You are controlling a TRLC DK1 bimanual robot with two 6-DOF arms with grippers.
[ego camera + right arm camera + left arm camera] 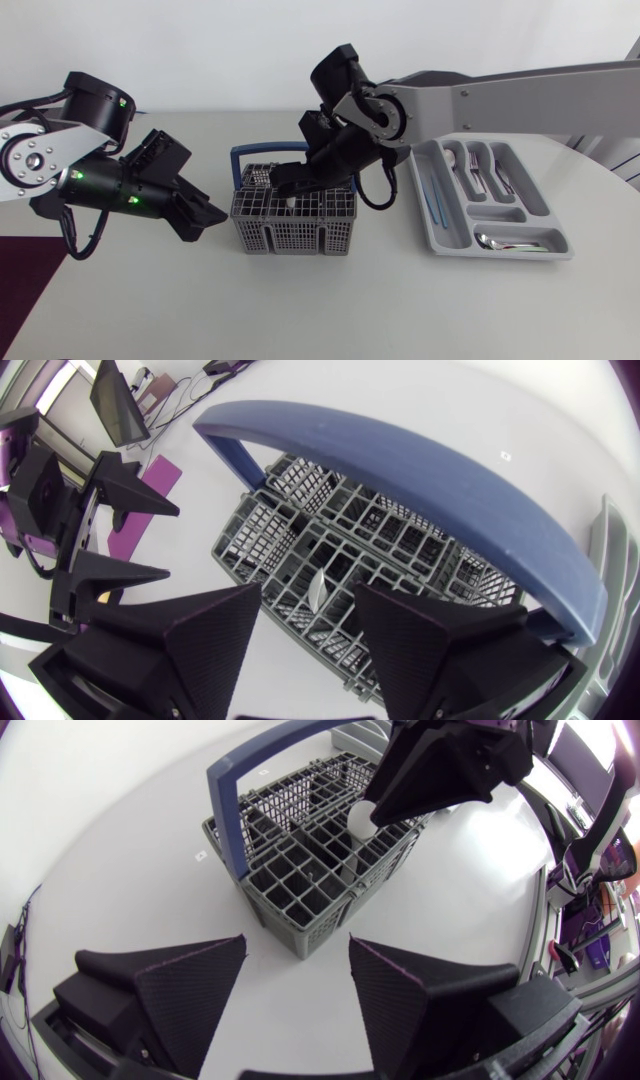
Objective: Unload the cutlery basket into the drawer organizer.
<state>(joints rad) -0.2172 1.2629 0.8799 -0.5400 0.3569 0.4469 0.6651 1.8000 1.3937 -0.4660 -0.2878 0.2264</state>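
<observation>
One cutlery basket point(292, 218) stands on the white table point(400, 310). It is grey open mesh, rectangular, divided into square cells, with one blue arched handle point(400, 465) spanning its top. It sits directly under the right end effector point(308, 592) and a short way ahead of the left end effector point(296, 945), clear of the latter.

Two end effectors noted. Left: fingers spread apart, nothing between them, bare table beneath. Right: fingers apart, poised over the basket's cells beside the handle, neither seen to touch any item.

One slim metallic piece point(318, 588) stands in a cell below the gap between the right fingers. The left wrist view shows a white rounded object point(362, 817) at the right end effector's tip, kind undetermined.

One drawer organizer point(497, 214), pale grey, lies on the table beyond the right end effector, apart from the basket. Its lengthwise compartments hold metal cutlery, forks point(500, 175) and a spoon point(452, 160) among them. One narrow compartment holds slim bluish pieces point(432, 192). The crosswise compartment holds a spoon point(487, 241). Full count not legible.
</observation>
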